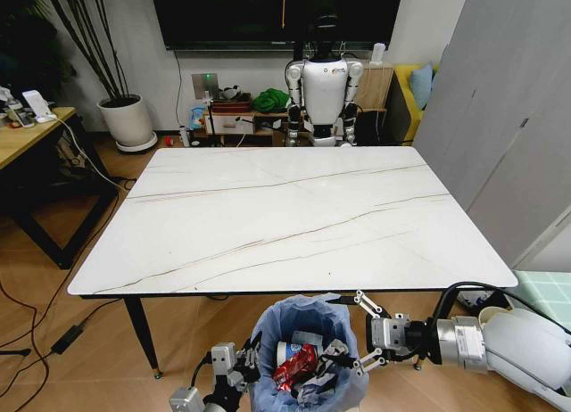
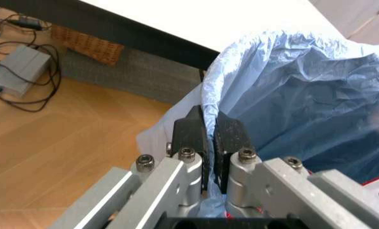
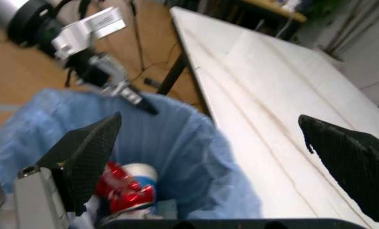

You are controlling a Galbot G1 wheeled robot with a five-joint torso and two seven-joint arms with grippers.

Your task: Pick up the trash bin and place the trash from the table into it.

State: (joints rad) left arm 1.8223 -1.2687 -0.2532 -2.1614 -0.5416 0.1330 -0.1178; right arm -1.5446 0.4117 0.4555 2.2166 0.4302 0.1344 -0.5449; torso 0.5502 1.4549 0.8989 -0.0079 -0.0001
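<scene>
The trash bin (image 1: 303, 327), lined with a light-blue bag, stands just off the near edge of the white marble-look table (image 1: 285, 216). My left gripper (image 1: 252, 355) is shut on the bin's rim; the left wrist view shows its black pads (image 2: 191, 131) pinching the blue bag (image 2: 291, 95). My right gripper (image 1: 355, 332) hangs open at the bin's right rim, with nothing between its fingers (image 3: 90, 152). Trash lies inside the bin: a red wrapper (image 1: 294, 366) and a blue-and-white cup (image 1: 291, 348). The right wrist view also shows the wrapper (image 3: 122, 191) and cup (image 3: 140, 171).
A white humanoid robot (image 1: 323, 91) stands behind the table's far edge, before a low shelf. A wooden desk (image 1: 27, 131) and a potted plant (image 1: 128, 119) are at the left, with cables on the floor (image 1: 53, 336). Grey panels (image 1: 508, 118) close off the right.
</scene>
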